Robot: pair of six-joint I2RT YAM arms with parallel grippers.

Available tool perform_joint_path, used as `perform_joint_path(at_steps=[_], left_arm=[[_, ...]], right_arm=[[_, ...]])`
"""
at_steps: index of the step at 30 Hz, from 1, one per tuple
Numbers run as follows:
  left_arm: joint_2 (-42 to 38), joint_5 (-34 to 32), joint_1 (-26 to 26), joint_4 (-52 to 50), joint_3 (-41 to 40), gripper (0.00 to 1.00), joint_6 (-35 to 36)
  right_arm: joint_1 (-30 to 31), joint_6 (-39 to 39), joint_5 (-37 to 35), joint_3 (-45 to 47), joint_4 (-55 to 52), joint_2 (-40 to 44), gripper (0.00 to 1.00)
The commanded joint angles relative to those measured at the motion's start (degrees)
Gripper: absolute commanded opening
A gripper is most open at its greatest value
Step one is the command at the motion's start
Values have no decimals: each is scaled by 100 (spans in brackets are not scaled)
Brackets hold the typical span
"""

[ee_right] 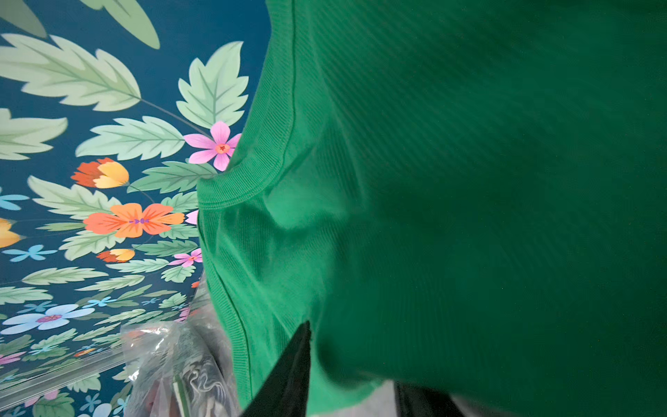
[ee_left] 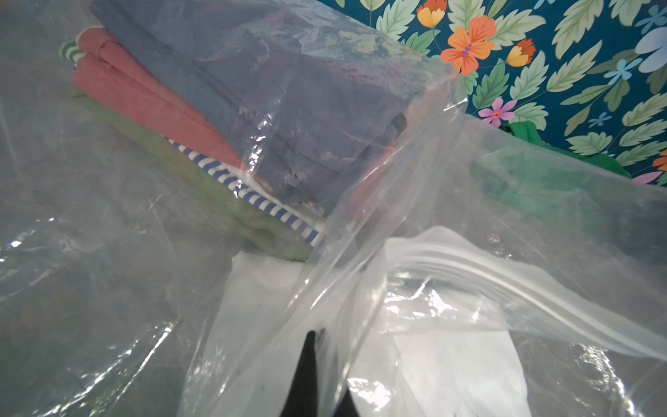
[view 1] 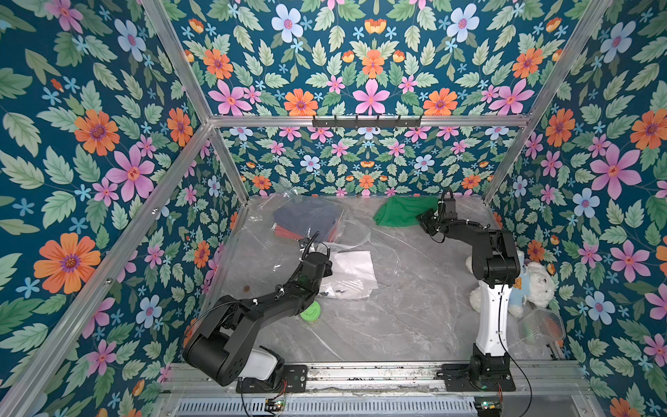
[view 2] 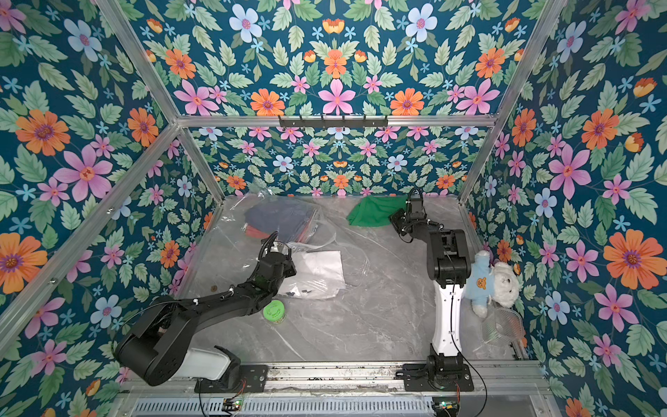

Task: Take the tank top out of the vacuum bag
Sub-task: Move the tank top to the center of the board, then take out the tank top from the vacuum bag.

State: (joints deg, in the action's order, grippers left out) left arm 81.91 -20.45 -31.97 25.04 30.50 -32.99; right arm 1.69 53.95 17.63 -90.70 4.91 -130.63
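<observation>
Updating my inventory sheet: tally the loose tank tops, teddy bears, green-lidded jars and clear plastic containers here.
green tank top: 1
teddy bear: 1
green-lidded jar: 1
clear plastic container: 1
Total: 4

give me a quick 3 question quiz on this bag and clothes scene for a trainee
1. True or false: the green tank top lies inside the vacuum bag.
2. The jaws of the left gripper are: A) open above bare table, B) shut on the bag's plastic, C) shut on the tank top.
3. What colour is the top garment of the folded stack in the bag?

Key: 1 false, it lies outside, by the back wall. 2 B. 3 navy blue.
</observation>
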Motion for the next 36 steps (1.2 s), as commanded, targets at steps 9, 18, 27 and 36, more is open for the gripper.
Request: perform_joint_path(at_steps=[9,18,27,36], left_arm=[[194,-123,-75,-114,99,0,73],[411,-4,-73,-148,122,0,30],[388,62,-73,-269,115,0,65],[407,140,-73,-306,70,0,-4]], right_arm=[[24,-600,1352,1929,1026,1679,49],[234,-922,2110,3673,1500,3244,50],[1334,-1830,1258,4357,247,4559,79],[2417,-1282,1454,4193,283,3858,86]])
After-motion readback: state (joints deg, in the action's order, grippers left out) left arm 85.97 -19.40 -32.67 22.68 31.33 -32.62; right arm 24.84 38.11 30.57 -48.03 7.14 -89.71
